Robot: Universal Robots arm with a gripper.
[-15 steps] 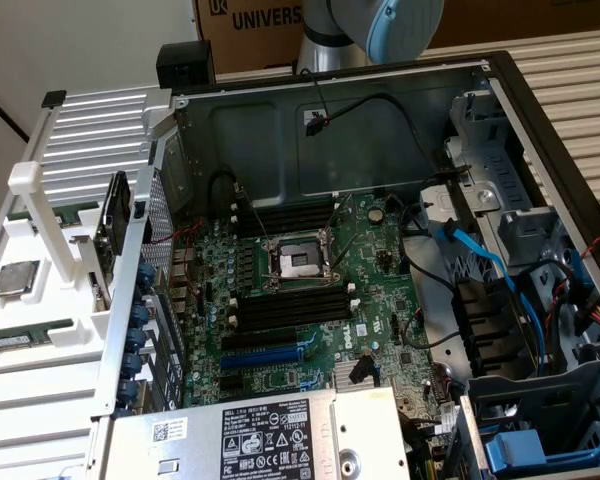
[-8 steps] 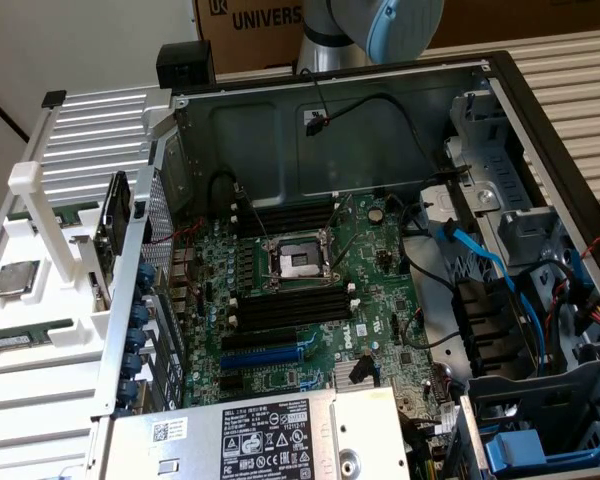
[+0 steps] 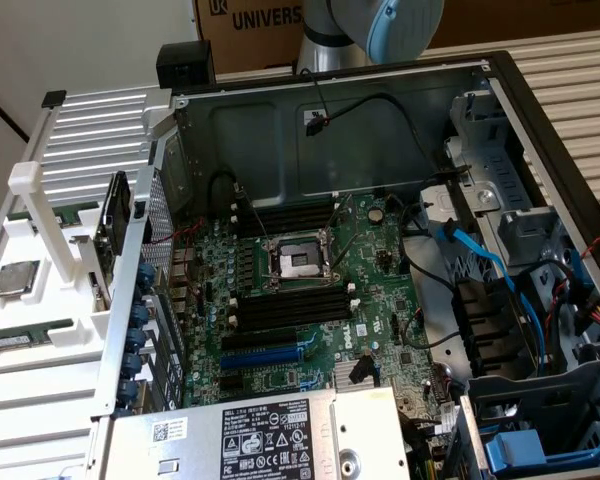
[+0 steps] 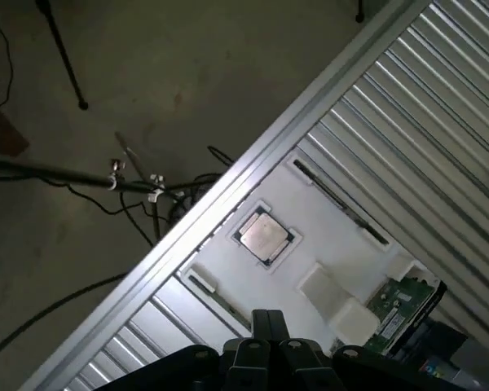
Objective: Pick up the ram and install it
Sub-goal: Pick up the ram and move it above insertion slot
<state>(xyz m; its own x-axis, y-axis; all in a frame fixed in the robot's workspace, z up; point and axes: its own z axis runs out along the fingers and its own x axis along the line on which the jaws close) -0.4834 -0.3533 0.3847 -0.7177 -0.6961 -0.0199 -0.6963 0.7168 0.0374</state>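
The ram (image 3: 20, 341), a flat green stick with a white label, lies in a groove of the white holder (image 3: 40, 310) outside the case, on the exterior view's left. In the wrist view, two long thin dark strips (image 4: 340, 205) (image 4: 218, 297) sit in the holder's grooves on either side of the square silver processor chip (image 4: 265, 237); I take these for ram sticks seen from above. My gripper (image 4: 265, 330) shows only as dark parts hanging high above the holder, holding nothing that I can see. In the exterior view only the arm (image 3: 370, 30) shows, behind the case.
The open computer case (image 3: 330, 120) holds the motherboard (image 3: 320, 300) with its processor socket (image 3: 295, 262) and long black slots (image 3: 290, 305). Blue and black cables (image 3: 480, 260) crowd the exterior view's right. A fan card (image 3: 115, 220) stands by the holder. Ribbed aluminium table (image 4: 440, 122); floor cables beyond its edge.
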